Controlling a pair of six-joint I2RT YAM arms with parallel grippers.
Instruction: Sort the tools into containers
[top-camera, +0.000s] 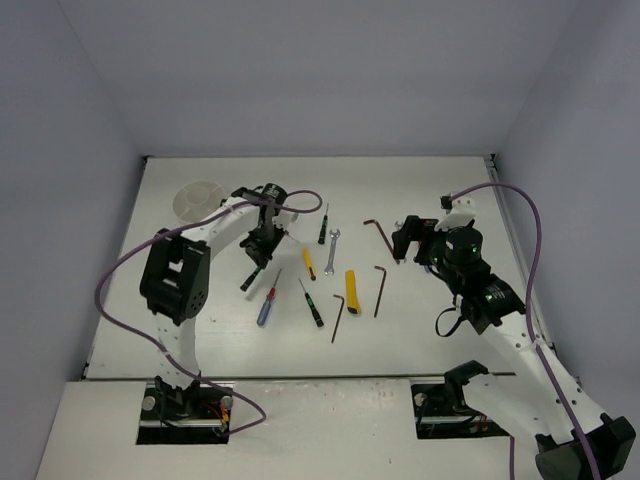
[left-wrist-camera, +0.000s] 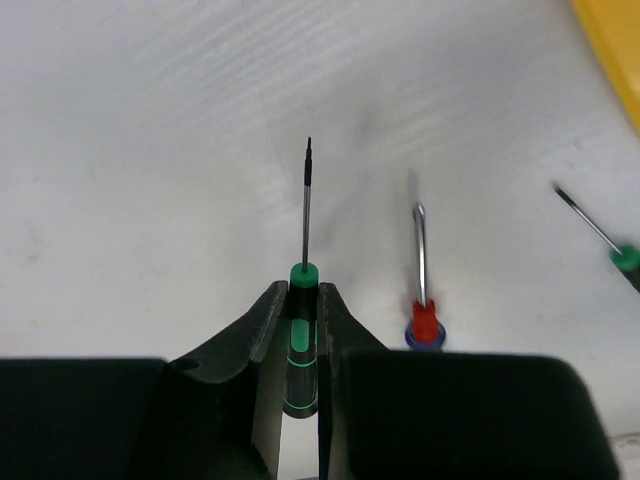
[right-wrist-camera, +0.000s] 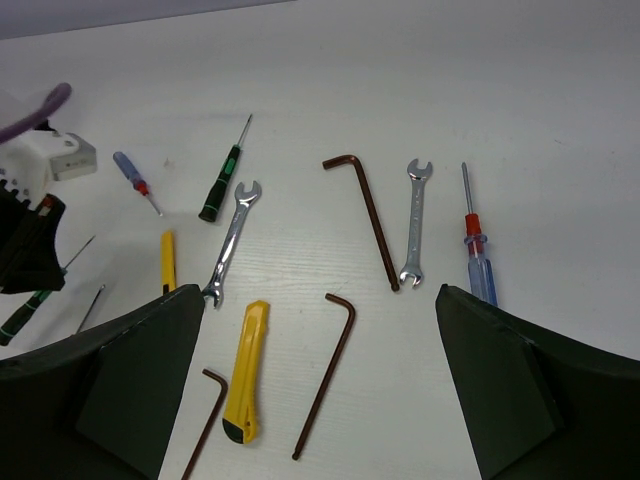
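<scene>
**Left gripper pinches a screwdriver; right gripper hangs open beside the loose tools.**

In the left wrist view the left gripper (left-wrist-camera: 301, 310) has its black fingers (left-wrist-camera: 268, 322) pressed against both sides of a thin screwdriver with a green-banded black handle (left-wrist-camera: 303, 275). Its steel shaft points to 12 o'clock over the white table (top-camera: 300, 185). A blue-handled screwdriver with a red collar (left-wrist-camera: 424, 320) lies just beside it at 3 o'clock. From above, the small round white cup (top-camera: 198, 198) sits at the table's 10 o'clock, apart from the left gripper. A small yellow utility knife, a silver wrench (top-camera: 331, 248), a yellow knife (top-camera: 351, 290) and a dark L-shaped hex key (top-camera: 381, 287) lie mid-table. The right gripper (top-camera: 413, 243) is at their 3 o'clock, fingers spread wide.
</scene>
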